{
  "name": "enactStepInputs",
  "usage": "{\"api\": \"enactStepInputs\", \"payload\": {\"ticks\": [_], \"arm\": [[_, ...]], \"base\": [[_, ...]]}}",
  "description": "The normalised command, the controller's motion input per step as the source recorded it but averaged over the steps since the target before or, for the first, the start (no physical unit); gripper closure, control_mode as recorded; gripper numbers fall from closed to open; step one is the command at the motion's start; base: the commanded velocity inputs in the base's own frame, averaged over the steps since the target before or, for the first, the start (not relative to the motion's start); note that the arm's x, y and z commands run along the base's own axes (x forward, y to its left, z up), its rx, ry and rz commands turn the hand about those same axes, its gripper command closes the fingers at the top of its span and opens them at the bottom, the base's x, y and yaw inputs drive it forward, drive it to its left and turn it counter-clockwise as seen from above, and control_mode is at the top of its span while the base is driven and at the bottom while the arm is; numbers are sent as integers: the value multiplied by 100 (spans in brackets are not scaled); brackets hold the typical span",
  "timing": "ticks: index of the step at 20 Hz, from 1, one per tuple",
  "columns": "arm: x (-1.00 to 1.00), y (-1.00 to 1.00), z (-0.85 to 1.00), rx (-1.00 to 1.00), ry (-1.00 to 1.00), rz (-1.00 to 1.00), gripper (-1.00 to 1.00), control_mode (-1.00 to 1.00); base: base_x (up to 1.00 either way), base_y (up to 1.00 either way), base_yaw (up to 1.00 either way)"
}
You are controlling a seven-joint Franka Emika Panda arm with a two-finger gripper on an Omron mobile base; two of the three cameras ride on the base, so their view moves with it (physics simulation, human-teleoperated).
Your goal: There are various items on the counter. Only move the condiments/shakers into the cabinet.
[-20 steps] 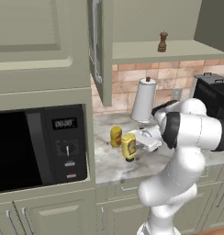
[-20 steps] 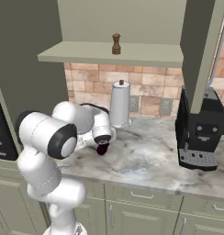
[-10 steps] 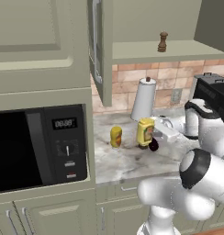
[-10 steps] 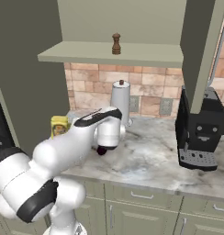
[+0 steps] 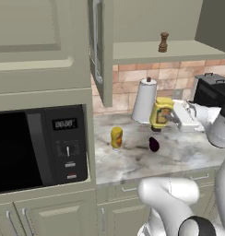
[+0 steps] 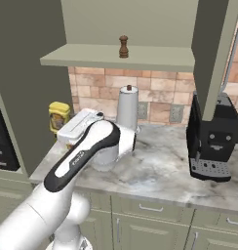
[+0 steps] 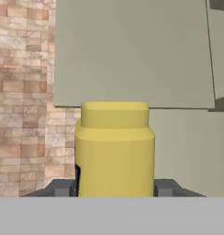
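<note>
Mustard bottle (image 5: pixel 161 112) now hangs mid-frame off the counter (image 5: pixel 179 156), clamped in my gripper (image 5: pixel 172 116), lifted since a second ago, so I judge the climb toward the cabinet (image 5: pixel 146 51) shelf at upper centre is underway.

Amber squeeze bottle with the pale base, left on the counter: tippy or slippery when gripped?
The amber squeeze bottle with the pale base stands upright, tall and narrow, so a side nudge would probably tip it. Its round body would then likely roll on the pale marbled counter. Its smooth, glossy-looking sides may be slippery; squeeze-bottle walls may flex, so a mid-body grip seems safest.
</note>
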Motion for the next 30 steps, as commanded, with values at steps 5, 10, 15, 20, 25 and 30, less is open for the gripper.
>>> {"api": "enactStepInputs", "payload": {"ticks": [5,10,15,20,25,30], "arm": [[-36,-27,100,-10,-14,-40,100,-100],[-27,-16,100,-11,-14,-48,100,-100],[-11,-19,100,-6,-5,-50,100,-100],[23,-18,88,0,1,-47,100,-100],[47,-18,27,14,21,-12,100,-100],[46,-38,20,21,29,-18,100,-100]], "base": [[0,0,0],[0,0,0],[0,0,0],[0,0,0],[0,0,0],[0,0,0]]}}
